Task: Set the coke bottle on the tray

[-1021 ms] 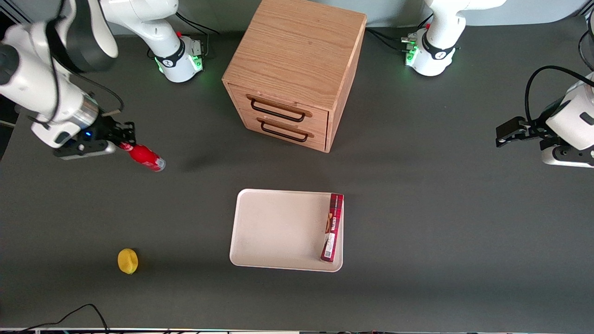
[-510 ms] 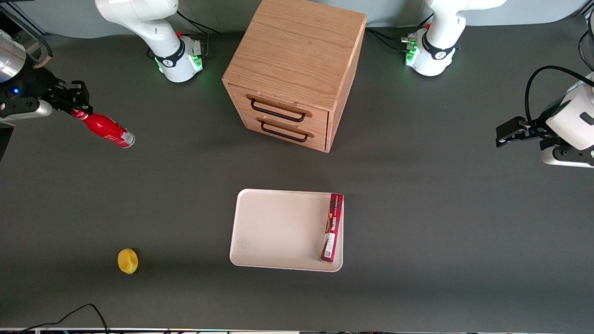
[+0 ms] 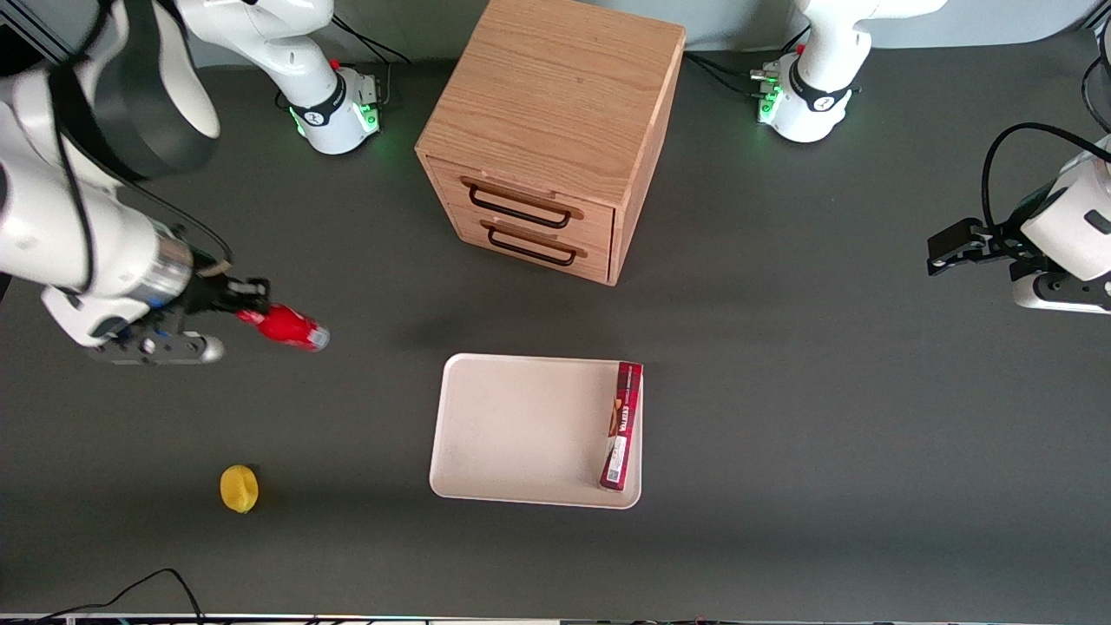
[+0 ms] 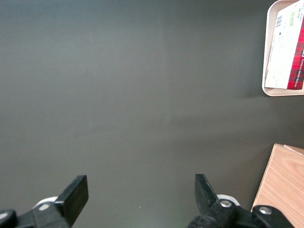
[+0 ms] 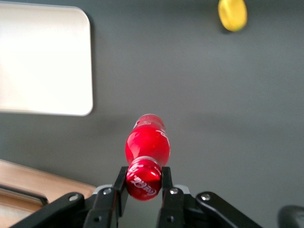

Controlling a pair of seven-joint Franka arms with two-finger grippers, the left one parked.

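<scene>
Coke bottle (image 3: 286, 327): held by its capped neck in my gripper (image 3: 247, 314), fingers (image 5: 119, 183) pinching it, carried clear of the table toward the working arm's end, well apart from the tray (image 3: 521, 430). Tray: holds only a dark-red box (image 3: 621, 426) along one edge. Lemon (image 3: 238, 488): loose on the table. Status, as I judge it: pick done; carry across and set-down remain.

Coke bottle (image 5: 147, 147): bright red body, red cap with white script, silvery base. Gripper (image 5: 142, 183), holding the cap above the desk's working-arm end: black. Tray (image 3: 521, 430): plain cream. Box (image 3: 621, 427): dark red tartan, white end. Lemon (image 3: 238, 488): yellow. Cabinet (image 3: 555, 95): oak grain, black handles. Desk (image 3: 825, 417): dark grey.
</scene>
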